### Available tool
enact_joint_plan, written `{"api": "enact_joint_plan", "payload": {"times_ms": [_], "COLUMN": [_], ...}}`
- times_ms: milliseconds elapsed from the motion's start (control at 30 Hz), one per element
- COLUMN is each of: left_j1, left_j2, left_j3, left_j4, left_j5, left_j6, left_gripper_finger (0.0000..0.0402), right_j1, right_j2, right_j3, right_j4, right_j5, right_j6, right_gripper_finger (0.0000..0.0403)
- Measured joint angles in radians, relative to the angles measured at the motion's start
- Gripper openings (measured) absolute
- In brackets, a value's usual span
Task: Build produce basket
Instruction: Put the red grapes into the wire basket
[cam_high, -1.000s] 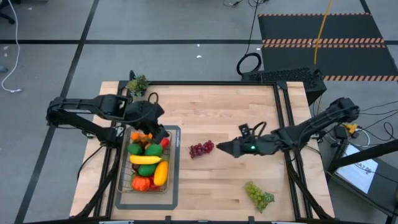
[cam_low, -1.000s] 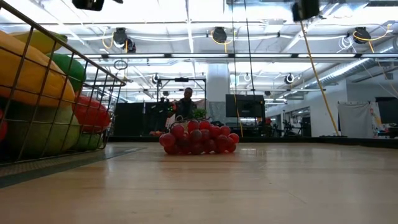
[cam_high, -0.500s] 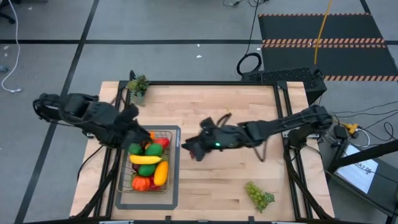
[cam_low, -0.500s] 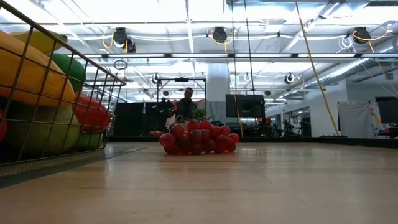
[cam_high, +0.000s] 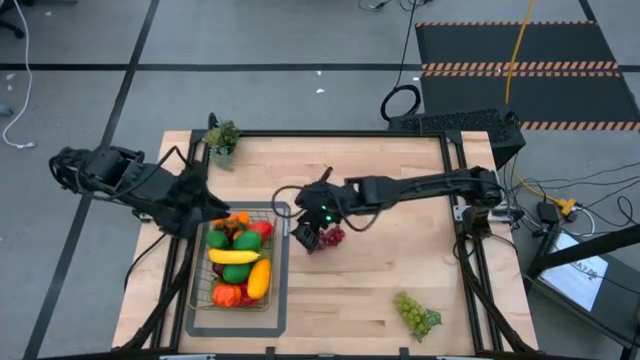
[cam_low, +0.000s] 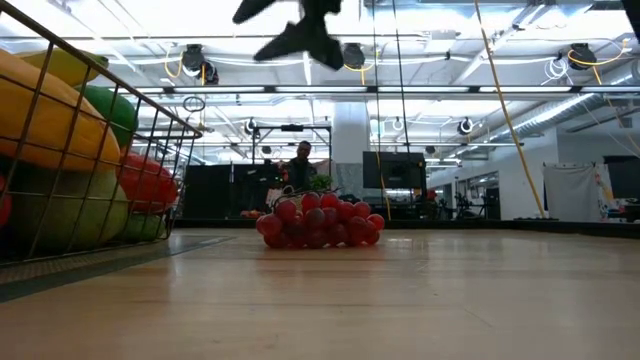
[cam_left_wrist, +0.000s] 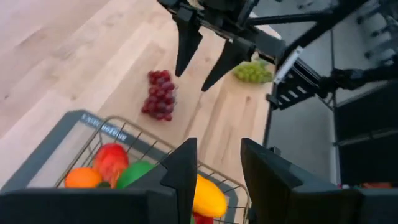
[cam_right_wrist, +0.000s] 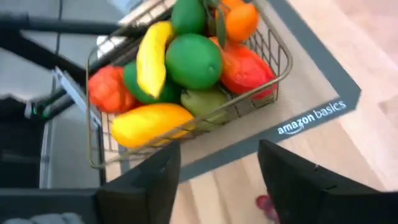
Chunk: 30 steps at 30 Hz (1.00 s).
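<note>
Red grapes (cam_high: 325, 238) lie on the wood table (cam_high: 380, 290) just beside the basket (cam_high: 275, 215), and we have swung our right gripper (cam_high: 308, 236) from mid-table to hang right over them, fingers spread wide and empty. That puts us ready to drop and pinch the bunch. Our left gripper (cam_high: 205, 200) has backed off to the basket's far left corner, its jaws narrowly parted and holding nothing. Apples, mango and banana already fill the basket; green grapes (cam_high: 417, 314) wait well apart near the front edge.
</note>
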Motion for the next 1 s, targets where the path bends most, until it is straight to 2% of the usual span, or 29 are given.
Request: {"api": "enact_joint_plan", "payload": {"times_ms": [200,333,600,733,1000], "left_j1": [0.0,0.0,0.0,0.0,0.0], "left_j2": [0.006,0.007,0.012,0.02,0.049], "left_j3": [0.0,0.0,0.0,0.0,0.0], "left_j4": [-0.011,-0.009,-0.011,-0.013,-0.016], "left_j5": [-0.066,-0.106,-0.117,-0.123,-0.148], "left_j6": [-0.075,-0.115,-0.224,-0.251,-0.286], "left_gripper_finger": [0.0124,0.0124,0.0124,0.0124,0.0124], "right_j1": [-0.092,-0.137,-0.162,-0.16,-0.15], "right_j2": [0.097,0.167,0.258,0.296,0.329], "right_j3": [0.0,-0.001,-0.001,-0.002,-0.011], "right_j4": [0.015,0.004,-0.002,-0.015,-0.019], "right_j5": [-0.152,-0.242,-0.34,-0.424,-0.425], "right_j6": [-0.165,-0.258,-0.44,-0.469,-0.47], "right_gripper_finger": [0.0274,0.029,0.0254,0.0232,0.0206]}}
